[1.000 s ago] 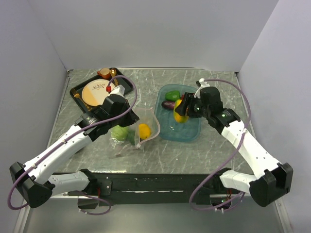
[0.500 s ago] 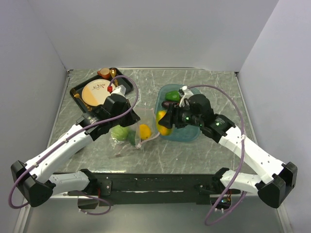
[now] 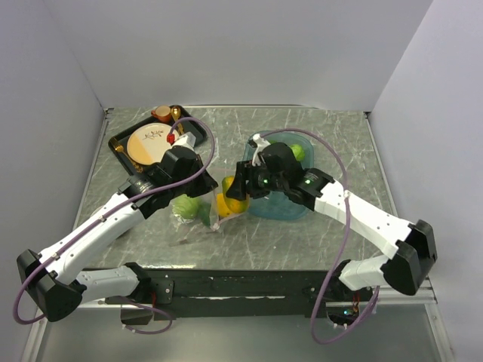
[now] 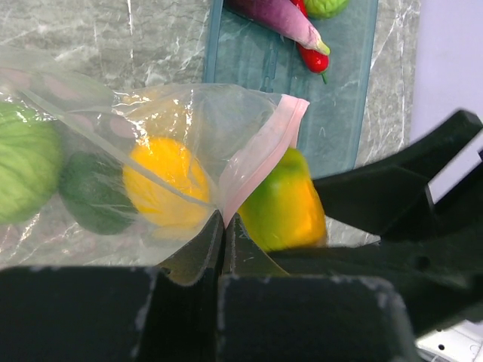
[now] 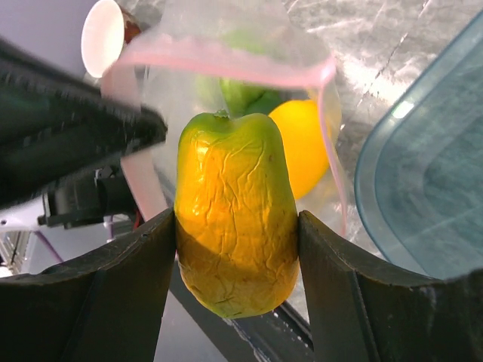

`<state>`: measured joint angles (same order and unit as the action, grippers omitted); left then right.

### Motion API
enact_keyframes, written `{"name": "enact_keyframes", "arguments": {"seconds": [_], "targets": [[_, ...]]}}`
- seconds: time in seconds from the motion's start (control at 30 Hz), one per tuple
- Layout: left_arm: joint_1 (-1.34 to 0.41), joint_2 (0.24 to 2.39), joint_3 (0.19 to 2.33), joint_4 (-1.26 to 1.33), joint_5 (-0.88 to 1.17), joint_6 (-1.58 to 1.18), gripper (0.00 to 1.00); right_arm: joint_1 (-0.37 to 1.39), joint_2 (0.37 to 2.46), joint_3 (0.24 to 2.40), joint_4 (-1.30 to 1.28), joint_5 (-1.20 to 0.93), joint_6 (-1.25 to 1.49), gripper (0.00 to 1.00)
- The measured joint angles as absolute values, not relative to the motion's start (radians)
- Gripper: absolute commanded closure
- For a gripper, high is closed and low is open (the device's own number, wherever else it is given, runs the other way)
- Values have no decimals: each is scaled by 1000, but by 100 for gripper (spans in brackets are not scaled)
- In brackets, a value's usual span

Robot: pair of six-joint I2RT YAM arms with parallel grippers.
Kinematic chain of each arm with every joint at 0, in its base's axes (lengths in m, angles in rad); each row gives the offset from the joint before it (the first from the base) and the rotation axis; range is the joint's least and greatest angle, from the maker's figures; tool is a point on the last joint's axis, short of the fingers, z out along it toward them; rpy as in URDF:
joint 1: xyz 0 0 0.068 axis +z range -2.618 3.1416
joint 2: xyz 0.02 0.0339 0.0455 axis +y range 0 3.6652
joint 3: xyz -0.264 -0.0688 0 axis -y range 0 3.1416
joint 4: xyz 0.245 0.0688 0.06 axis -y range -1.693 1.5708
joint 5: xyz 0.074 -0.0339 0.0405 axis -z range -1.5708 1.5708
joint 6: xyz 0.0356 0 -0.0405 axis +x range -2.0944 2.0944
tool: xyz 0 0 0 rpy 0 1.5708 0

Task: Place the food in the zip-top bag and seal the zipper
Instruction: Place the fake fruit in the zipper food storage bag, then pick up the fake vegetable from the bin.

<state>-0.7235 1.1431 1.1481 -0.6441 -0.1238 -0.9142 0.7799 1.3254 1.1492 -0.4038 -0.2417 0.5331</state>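
Mango right at bag mouth, squeezed between right fingers. Push straight in past pink strip, next to lemon, then let go. Left fingers pinched shut on strip, holding mouth open.

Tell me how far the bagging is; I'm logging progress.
Done: lemon and two green balls lie in the bag. In hand: left end effector pinches the zipper edge, right end effector holds the mango at the mouth. Left: eggplant, chili and two green pieces in the tub, then sealing.
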Motion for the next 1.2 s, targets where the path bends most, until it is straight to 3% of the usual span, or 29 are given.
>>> {"name": "enact_keyframes", "arguments": {"seconds": [0.2,0.6,0.97,1.2], "targets": [[-723,1143,1148,-645,-120,-914,99,784,1455,1282,-425,-203,526,46],[-723,1093,1151,-676,-128,-914,99,802,1538,1330,-416,-194,527,3],[-723,1063,1187,-715,-186,-923,99,796,1370,1269,-413,-39,526,0],[-727,991,1198,-776,-299,-959,99,659,1159,1170,-415,95,521,0]]}}
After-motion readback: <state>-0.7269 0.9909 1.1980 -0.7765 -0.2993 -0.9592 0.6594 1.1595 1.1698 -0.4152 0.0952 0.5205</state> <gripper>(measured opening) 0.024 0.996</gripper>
